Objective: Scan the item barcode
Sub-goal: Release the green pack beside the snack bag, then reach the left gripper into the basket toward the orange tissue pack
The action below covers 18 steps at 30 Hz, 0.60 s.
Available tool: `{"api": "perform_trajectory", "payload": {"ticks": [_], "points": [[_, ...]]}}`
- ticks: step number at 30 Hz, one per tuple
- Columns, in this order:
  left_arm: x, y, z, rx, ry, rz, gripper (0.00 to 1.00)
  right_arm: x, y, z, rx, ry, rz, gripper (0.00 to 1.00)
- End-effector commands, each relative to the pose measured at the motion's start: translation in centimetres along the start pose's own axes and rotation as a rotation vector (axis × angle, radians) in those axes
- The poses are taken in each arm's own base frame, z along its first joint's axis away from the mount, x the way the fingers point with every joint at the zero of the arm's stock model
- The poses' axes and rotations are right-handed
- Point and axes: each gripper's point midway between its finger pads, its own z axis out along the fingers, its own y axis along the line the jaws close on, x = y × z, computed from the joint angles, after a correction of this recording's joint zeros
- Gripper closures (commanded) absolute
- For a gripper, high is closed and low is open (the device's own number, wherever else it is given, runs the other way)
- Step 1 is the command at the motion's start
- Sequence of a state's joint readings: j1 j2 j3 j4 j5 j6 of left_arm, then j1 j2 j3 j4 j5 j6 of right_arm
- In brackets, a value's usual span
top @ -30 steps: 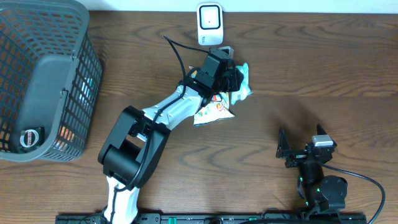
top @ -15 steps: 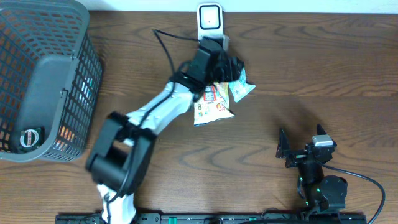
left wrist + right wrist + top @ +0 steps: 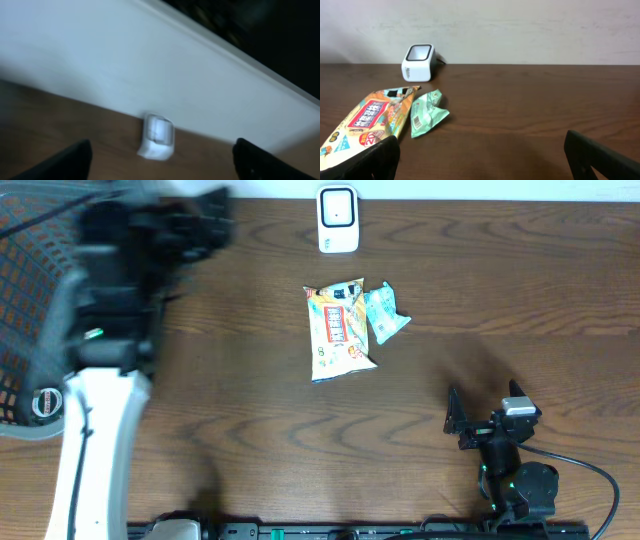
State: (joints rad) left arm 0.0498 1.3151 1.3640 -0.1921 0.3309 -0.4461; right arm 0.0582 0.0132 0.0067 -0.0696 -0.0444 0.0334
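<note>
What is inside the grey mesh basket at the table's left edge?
A round black object appears to sit in the basket near its lower corner. The blurred left arm covers much of the inside, so any other contents cannot be seen.

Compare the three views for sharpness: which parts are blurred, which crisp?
Overhead: the left arm is smeared by motion blur, while the snack packet and scanner are crisp. Left wrist: the whole frame is soft, the scanner hazy. Right wrist: sharp, the green packet's barcode visible.

White scanner (image 3: 338,218); orange-yellow snack bag (image 3: 338,335); mint-green packet (image 3: 384,312); grey mesh basket (image 3: 20,310); dark brown wood-grain table (image 3: 520,290).
</note>
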Motion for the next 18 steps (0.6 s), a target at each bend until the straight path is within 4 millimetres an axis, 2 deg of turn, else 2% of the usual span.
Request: {"api": "perform_trajectory", "payload": {"ticks": [1, 4, 6, 8, 9, 13, 14, 18], "points": [[-4.0, 5.8, -3.9, -0.158, -0.099, -0.033, 0.08, 0.1, -0.3, 0.0, 0.015, 0.005, 0.008, 0.01], [-5.2, 12.5, -7.0, -0.342, -0.126, -0.115, 0.07, 0.1, -0.3, 0.0, 0.015, 0.005, 0.008, 0.01], [-4.9, 17.7, -9.3, -0.514, -0.158, -0.274, 0.07, 0.1, -0.3, 0.0, 0.015, 0.005, 0.008, 0.01], [-3.5, 22.0, -11.7, -0.682, -0.181, -0.451, 0.06, 0.1, -0.3, 0.0, 0.015, 0.005, 0.008, 0.01], [-1.8, 24.8, -13.2, -0.802, -0.173, -0.563, 0.06, 0.1, -0.3, 0.0, 0.015, 0.005, 0.008, 0.01], [3.3, 29.7, -15.2, -1.055, -0.053, -0.646, 0.05, 0.1, -0.3, 0.0, 0.015, 0.005, 0.008, 0.01], [5.3, 31.0, -15.5, -1.13, 0.01, -0.664, 0.05, 0.1, -0.3, 0.0, 0.015, 0.005, 0.008, 0.01], [9.6, 33.4, -15.0, -1.223, 0.17, -0.716, 0.04, 0.1, -0.3, 0.0, 0.015, 0.005, 0.008, 0.01]]}}
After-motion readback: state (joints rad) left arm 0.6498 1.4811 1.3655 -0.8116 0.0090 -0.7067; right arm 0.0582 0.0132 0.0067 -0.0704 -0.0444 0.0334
